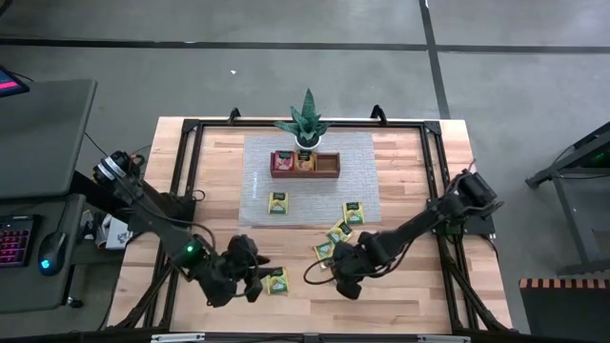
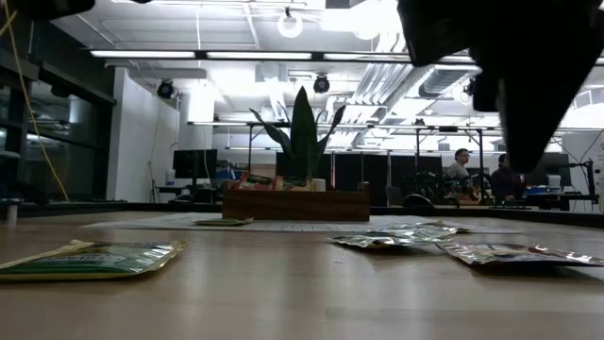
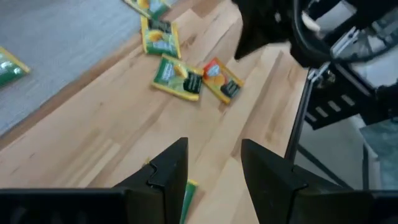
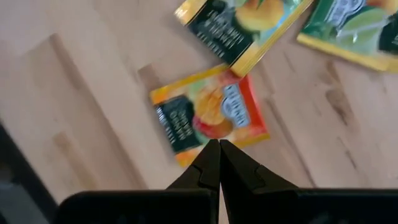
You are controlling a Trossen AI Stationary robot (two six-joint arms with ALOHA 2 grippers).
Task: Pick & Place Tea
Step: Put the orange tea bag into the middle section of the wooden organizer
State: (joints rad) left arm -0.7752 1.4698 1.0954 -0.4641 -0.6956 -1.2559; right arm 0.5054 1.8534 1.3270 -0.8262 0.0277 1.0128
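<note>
Several tea packets lie flat on the wooden table. My right gripper [image 4: 219,163] [image 1: 345,281] is shut and points down over the near edge of an orange packet [image 4: 208,118]; in the low view it hangs clear above the table. A yellow packet [image 4: 239,25] and a green one [image 4: 354,31] lie just beyond. My left gripper [image 3: 214,168] [image 1: 257,279] stands open over bare wood, slanting down, and a green packet [image 1: 277,280] lies beside it, its edge [image 3: 189,191] showing under one finger. The wooden tray [image 1: 305,164] holds a red and a yellow packet.
A potted plant [image 1: 307,122] stands behind the tray on a grey mat [image 1: 362,186], where another green packet [image 1: 277,202] lies. Black frame rails [image 1: 443,191] run along the table's sides. Bare wood lies between the two grippers near the front edge.
</note>
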